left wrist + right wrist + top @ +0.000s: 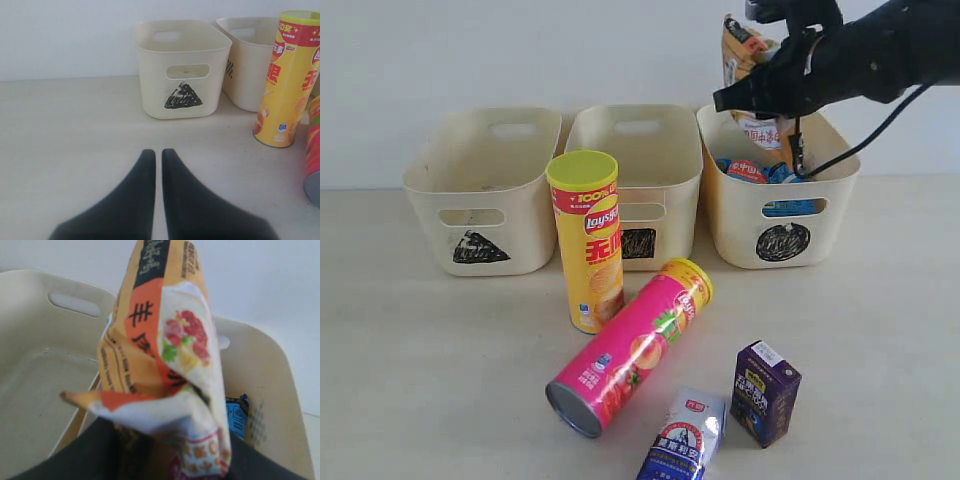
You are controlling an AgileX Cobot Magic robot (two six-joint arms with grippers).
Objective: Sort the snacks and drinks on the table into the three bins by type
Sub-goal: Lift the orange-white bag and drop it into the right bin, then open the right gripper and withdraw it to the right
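My right gripper (767, 92) is shut on an orange foil packet (744, 52) (165, 360), held above the circle bin (782, 205). Blue packets (752, 172) (235, 416) lie inside that bin. The yellow chip tube (587, 240) (289, 80) stands upright in front of the square bin (638, 180). A pink chip tube (630, 348) lies on the table (440, 370). The purple carton (764, 392) and the white-and-blue carton (685, 438) rest near the front edge. My left gripper (158, 152) hovers shut and empty over bare table, facing the triangle bin (181, 67) (482, 190).
The three bins stand in a row against the white back wall. A black cable (860, 140) hangs from the right arm beside the circle bin. The pink tube's metal end (313, 187) shows at the edge of the left wrist view.
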